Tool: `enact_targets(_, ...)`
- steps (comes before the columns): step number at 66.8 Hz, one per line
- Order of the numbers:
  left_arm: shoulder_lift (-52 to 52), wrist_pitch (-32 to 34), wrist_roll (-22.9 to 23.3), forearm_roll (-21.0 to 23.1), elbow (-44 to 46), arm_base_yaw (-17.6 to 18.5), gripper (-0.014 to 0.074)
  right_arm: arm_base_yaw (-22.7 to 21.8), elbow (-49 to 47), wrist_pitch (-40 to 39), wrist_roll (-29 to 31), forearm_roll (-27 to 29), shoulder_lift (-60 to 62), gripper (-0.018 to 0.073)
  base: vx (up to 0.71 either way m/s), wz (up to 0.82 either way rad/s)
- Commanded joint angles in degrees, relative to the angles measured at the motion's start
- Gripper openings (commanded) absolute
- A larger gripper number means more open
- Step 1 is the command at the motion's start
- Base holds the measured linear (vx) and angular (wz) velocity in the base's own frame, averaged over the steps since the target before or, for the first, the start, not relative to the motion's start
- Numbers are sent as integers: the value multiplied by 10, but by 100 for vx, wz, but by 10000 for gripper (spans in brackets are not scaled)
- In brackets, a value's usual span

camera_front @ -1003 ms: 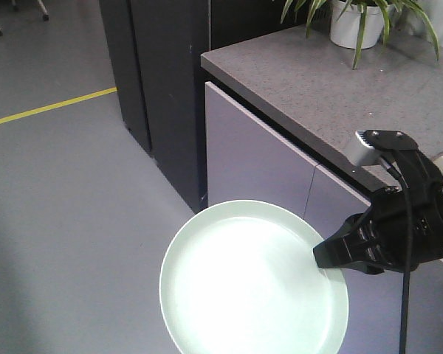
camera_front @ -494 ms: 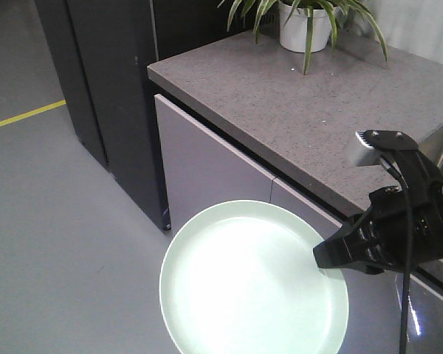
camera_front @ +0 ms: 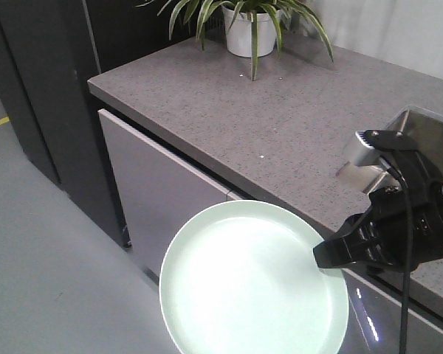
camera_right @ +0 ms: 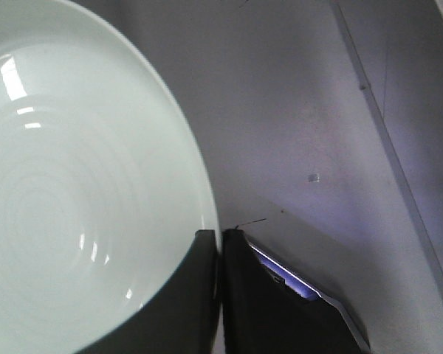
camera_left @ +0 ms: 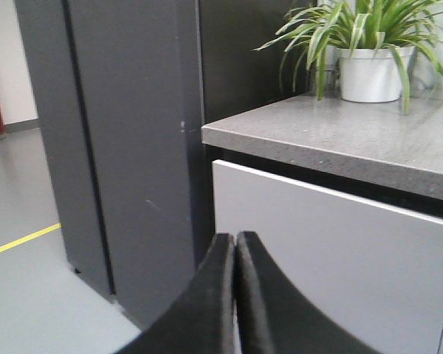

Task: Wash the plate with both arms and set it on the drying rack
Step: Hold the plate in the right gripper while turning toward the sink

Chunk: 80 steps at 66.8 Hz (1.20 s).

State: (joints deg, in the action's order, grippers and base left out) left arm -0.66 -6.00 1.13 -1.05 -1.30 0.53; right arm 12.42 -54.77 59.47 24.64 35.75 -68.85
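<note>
Grey countertop (camera_front: pixel 280 125) with a potted plant (camera_front: pixel 247 29), pale cabinet fronts (camera_front: pixel 162 184) below.
Right gripper (camera_front: pixel 319 259) is clamped on the rim of the plate (camera_front: pixel 251 284), which hangs in the air just out from them; left gripper (camera_left: pixel 236 240) has its 2 fingers (camera_left: pixel 214 295) pressed together on nothing.

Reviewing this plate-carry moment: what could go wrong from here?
1. The right hand pinches the plate at one rim edge only, with the rest hanging out unsupported; a slip would likely drop it to the floor.
2. The plate looks close to the counter edge and cabinet front; moving toward the sink could knock it.
3. The left hand, shut and empty, gives no support.
</note>
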Motion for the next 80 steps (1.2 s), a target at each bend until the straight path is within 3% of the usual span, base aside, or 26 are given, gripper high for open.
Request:
enact_targets(1, -7, 44, 5, 5, 15, 4, -6, 0, -15, -13, 5, 24, 13, -4, 9, -27)
enact_targets(80, -7, 44, 5, 5, 15, 4, -6, 0, -15, -13, 5, 24, 13, -4, 9, -29)
